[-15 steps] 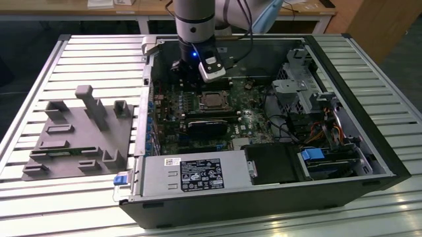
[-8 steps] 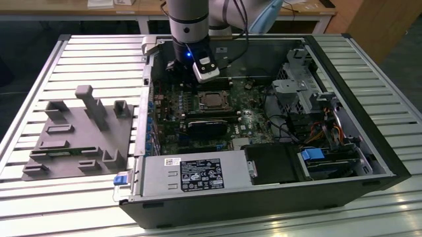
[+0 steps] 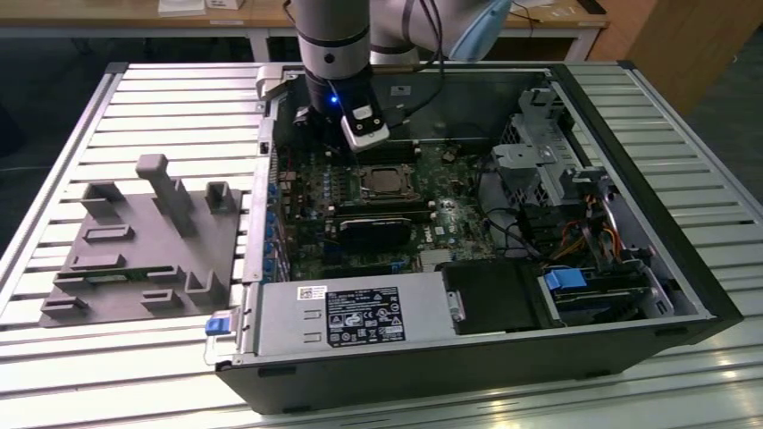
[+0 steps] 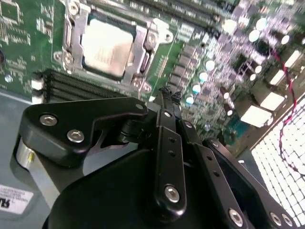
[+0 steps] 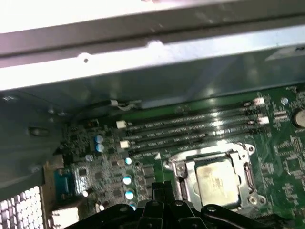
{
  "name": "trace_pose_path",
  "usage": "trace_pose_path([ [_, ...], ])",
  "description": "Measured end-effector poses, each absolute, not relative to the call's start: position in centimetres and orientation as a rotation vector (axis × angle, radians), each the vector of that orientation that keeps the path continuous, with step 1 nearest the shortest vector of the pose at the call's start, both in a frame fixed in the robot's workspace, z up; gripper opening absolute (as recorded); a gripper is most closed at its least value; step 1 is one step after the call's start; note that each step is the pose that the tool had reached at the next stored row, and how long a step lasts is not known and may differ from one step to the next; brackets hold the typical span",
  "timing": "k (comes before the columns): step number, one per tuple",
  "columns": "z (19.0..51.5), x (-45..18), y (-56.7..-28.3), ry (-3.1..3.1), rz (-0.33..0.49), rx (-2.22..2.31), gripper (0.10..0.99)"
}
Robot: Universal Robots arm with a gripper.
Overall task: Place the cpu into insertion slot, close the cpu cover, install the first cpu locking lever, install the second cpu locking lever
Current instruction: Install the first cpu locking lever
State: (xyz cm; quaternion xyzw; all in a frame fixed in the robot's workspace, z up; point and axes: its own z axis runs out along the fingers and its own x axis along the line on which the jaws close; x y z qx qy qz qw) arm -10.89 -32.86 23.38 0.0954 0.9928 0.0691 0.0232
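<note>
The cpu (image 4: 107, 47) (image 5: 217, 181) lies flat in the insertion slot (image 3: 384, 179) on the green board, its silvery top facing up. The cpu cover (image 4: 143, 50) (image 5: 187, 172) lies down around it as a silver frame. How the locking levers stand I cannot tell. My gripper (image 4: 169, 91) (image 5: 162, 185) hovers above the board beside the slot, over a patch of small capacitors. Its thin black fingers are pressed together, shut, with nothing between them. In the exterior view the gripper (image 3: 322, 134) hangs under the arm just toward that view's left of the slot.
The open computer case (image 3: 667, 295) encloses the board. A black heatsink block (image 3: 372, 231) sits just in front of the slot, memory slots (image 5: 190, 129) run beside it, and cables (image 3: 537, 241) lie toward the exterior view's right. A grey fixture (image 3: 143, 241) stands outside the case.
</note>
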Motion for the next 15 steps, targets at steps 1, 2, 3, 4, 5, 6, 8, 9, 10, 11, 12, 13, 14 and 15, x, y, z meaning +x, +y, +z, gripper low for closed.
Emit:
trace_pose_path([
  [1, 23.38, -10.99, -32.86, 3.073, 0.234, 0.296, 0.102],
  [2, 23.38, -11.08, -32.87, 3.073, 0.254, 0.297, 0.102],
  [3, 23.38, -11.18, -32.87, 3.073, 0.276, 0.297, 0.102],
  [4, 23.38, -11.25, -32.87, 3.072, 0.296, 0.298, 0.102],
  [5, 23.38, -11.30, -32.87, 3.071, 0.317, 0.299, 0.102],
  [6, 23.38, -11.32, -32.87, 3.070, 0.339, 0.299, 0.102],
  [8, 23.38, -11.35, -32.87, 3.068, 0.384, 0.300, 0.102],
  [9, 23.38, -11.35, -32.87, 3.067, 0.407, 0.301, 0.102],
  [10, 23.38, -11.35, -32.87, 3.066, 0.424, 0.301, 0.102],
  [11, 23.38, -11.35, -32.87, 3.065, 0.430, 0.302, 0.102],
  [12, 23.38, -11.35, -32.87, 3.065, 0.431, 0.302, 0.102],
  [13, 23.38, -11.32, -32.86, 3.065, 0.431, 0.302, 0.102],
  [14, 23.38, -11.25, -32.86, 3.065, 0.431, 0.301, 0.102],
  [15, 23.38, -11.16, -32.85, 3.065, 0.431, 0.301, 0.102],
])
